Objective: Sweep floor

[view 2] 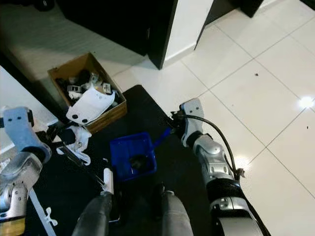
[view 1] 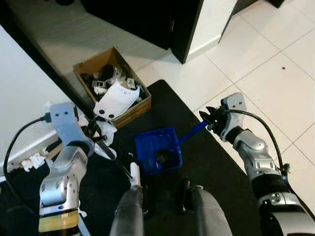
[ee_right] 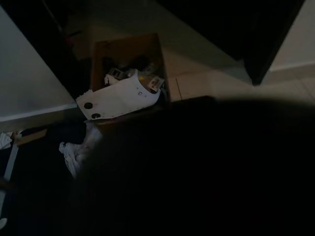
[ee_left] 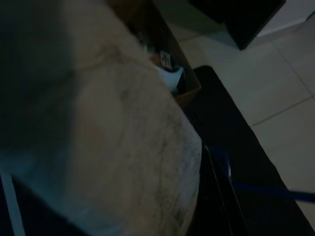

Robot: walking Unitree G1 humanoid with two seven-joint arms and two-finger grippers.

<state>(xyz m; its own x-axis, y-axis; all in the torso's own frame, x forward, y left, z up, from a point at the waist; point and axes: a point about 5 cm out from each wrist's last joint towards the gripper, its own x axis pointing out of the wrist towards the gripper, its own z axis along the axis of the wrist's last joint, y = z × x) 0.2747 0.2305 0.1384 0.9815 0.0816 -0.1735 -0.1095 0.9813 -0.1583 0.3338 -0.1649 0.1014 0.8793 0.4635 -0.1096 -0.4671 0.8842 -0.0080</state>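
A blue dustpan (view 1: 156,147) lies on the black mat (view 1: 206,162) in front of my legs, with a dark clump of dirt (view 1: 163,156) inside it. Its blue handle (view 1: 193,131) runs up to my right gripper (view 1: 211,120), which is shut on it. On the left, my left gripper (view 1: 93,133) is shut on a thin black brush stick (view 1: 114,160). The stick slants down to a white brush head (view 1: 134,174) just left of the dustpan. Crumpled white paper (view 1: 106,131) lies beside the left gripper.
A cardboard box (view 1: 129,114) of small parts, with a white plastic shell (view 1: 115,100) leaning on it, stands behind the mat by the white wall. More white scraps (view 1: 33,161) lie at the far left. Pale tiled floor (view 1: 275,73) spreads to the right; dark furniture (view 1: 147,19) stands behind.
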